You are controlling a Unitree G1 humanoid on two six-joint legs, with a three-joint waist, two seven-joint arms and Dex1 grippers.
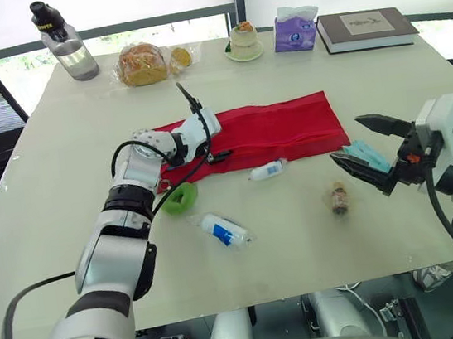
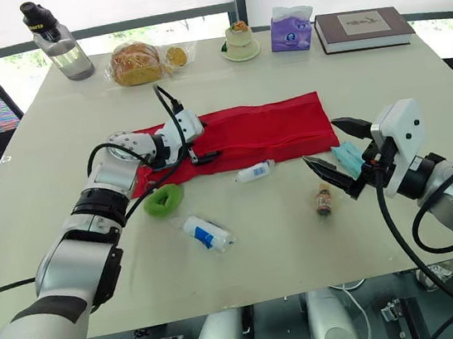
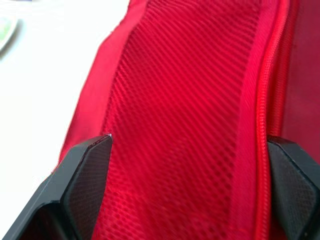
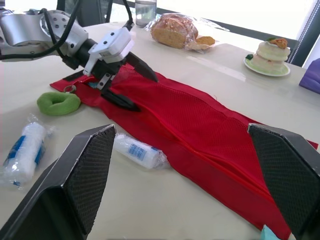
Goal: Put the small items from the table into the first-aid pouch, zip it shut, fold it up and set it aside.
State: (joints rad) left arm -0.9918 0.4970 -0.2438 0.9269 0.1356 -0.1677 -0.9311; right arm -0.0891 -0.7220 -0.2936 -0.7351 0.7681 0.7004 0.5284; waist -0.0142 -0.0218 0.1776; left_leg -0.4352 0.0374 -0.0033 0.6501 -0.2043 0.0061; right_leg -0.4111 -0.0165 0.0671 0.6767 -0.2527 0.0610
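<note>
Pouch: A long red first-aid pouch (image 1: 280, 129) is lying unfolded and flat across the middle of the pale surface (image 1: 306, 268). Its mesh pocket is facing up and its zip (image 3: 260, 100) is running lengthwise.
Left claw: The left claw (image 3: 189, 142) is sitting on the pouch's left end. Its fingers are spread apart with mesh between them, and they are gripping nothing that can be made out.
Right claw: The right claw (image 1: 345, 138) is hovering just past the pouch's right end, toward the robot, gaping wide. A teal packet (image 1: 368, 155) is showing between its fingers. The packet is resting on the surface, not on the lower finger.
Loose items: A small white wrapped bandage roll is lying just beside the pouch's front edge. A green ring (image 1: 184, 196) is sitting near its left front corner. A wrapped gauze roll (image 1: 222, 229) and a small brown packet (image 1: 339, 198) are lying farther out in front.
Risk, teal packet: With the claw this wide, the packet is sitting loose on the surface, so a low swing toward the pouch could be pushing it away.
Risk, pocket: One left finger appears to be inside the open zip, but not lifting the mesh. An item may be landing on top of a flat pocket and sliding away.
Risk, sweep: A low pass by the right claw could be knocking the bandage roll or dragging the pouch.
</note>
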